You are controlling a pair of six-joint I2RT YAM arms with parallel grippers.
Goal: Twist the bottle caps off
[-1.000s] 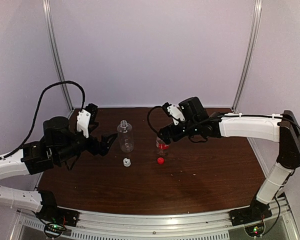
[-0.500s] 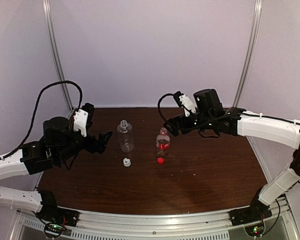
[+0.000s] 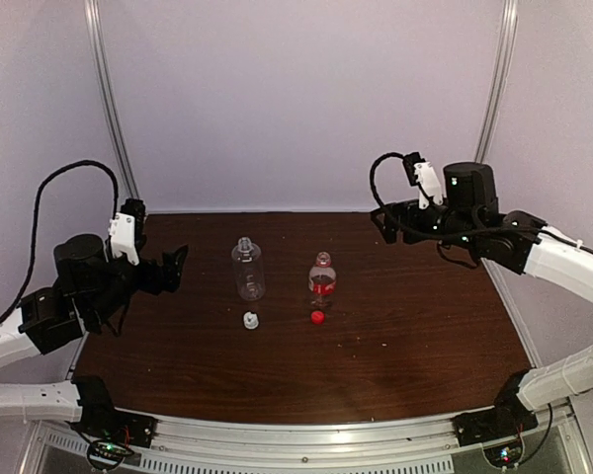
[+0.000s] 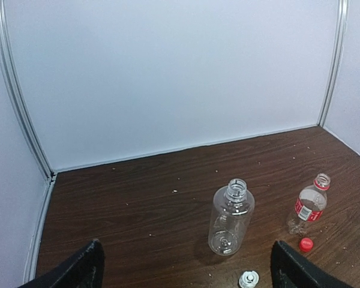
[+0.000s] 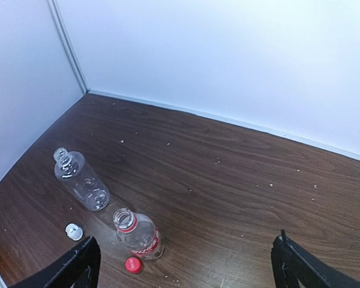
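L gripper (image 3: 175,267): jaws wide, nothing held, hanging over the left side of the table (image 3: 425,336), well apart from both bottles.
R gripper (image 3: 383,221): jaws wide too, empty, up near the back-right corner.
Plain bottle (image 3: 247,272): upright mid-table, neck open; white cap (image 3: 249,319) lies just in front of it.
Red-label bottle (image 3: 321,281): upright to its right, neck open; red cap (image 3: 318,317) lies by its base, near side.
Progress: both caps off, so unscrewing looks done; prob. only parking the arms left.
Vs 1 s ago: R gripper was right at the red-label bottle, L close by the plain one — both since pulled back; bottles and caps unmoved.
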